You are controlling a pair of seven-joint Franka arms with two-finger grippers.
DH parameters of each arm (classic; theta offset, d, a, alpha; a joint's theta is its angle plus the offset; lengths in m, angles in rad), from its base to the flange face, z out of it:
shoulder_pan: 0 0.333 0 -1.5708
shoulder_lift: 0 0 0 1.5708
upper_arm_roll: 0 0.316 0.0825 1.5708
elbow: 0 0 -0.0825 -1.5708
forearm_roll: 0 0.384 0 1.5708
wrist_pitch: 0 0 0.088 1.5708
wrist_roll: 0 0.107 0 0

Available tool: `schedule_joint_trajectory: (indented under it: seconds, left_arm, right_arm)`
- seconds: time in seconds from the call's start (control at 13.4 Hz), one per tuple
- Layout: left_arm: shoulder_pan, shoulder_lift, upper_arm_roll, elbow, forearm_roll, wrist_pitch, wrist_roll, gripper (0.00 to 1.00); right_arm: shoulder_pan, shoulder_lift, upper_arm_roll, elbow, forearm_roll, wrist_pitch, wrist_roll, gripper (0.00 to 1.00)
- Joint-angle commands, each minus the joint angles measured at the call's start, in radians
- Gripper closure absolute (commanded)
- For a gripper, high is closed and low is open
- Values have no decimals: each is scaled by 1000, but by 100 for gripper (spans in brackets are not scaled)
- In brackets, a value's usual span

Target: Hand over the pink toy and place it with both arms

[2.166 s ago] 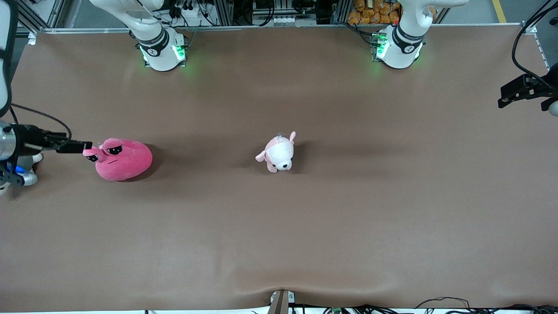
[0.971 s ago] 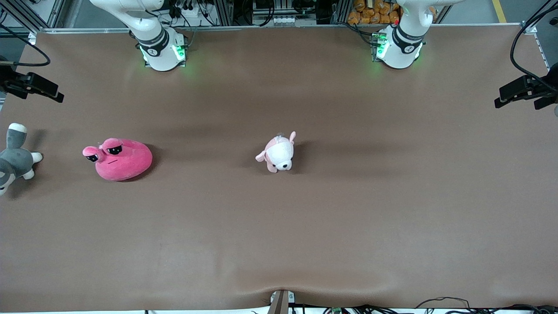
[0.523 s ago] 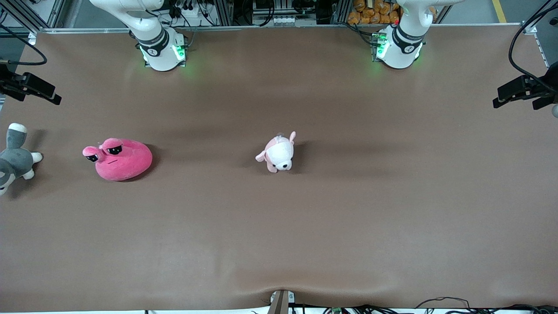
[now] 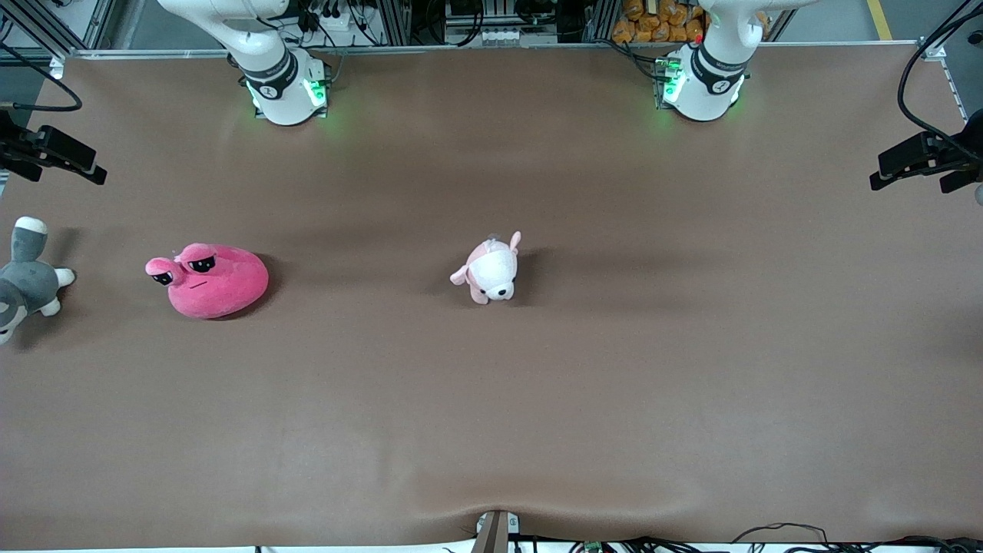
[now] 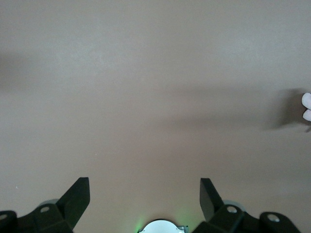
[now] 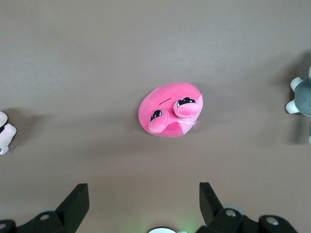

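The pink toy (image 4: 209,281) lies on the brown table (image 4: 537,399) toward the right arm's end, alone and touched by nothing. A small pink-and-white puppy plush (image 4: 491,270) stands near the middle of the table, well apart from it, and a grey-and-white plush animal (image 4: 24,278) sits at the table's edge at the right arm's end, near the pink toy but not touching it. Nothing stands between the toy and the right gripper.

The right gripper (image 6: 144,201) hangs high over the right arm's end of the table, fingers spread apart and empty. The left gripper (image 5: 145,196) waits high over the left arm's end, fingers likewise apart, holding nothing.

The right wrist view looks straight down on the pink toy, showing its bulging eyes and thin mouth, with both other plushes at its margins. The left wrist view shows mostly bare table and only a sliver of white plush at one margin.
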Motion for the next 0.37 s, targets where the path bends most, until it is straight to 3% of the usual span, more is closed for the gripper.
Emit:
schedule_joint_trajectory:
  seconds: [0.0, 0.3]
  left_arm:
    - [6, 5, -7, 22, 2, -21, -17, 0]
    - [4, 5, -8, 22, 3, -22, -17, 0]
  right_arm:
    - [12, -16, -9, -1, -2, -3, -14, 0]
    - [7, -17, -11, 2, -9, -9, -37, 0]
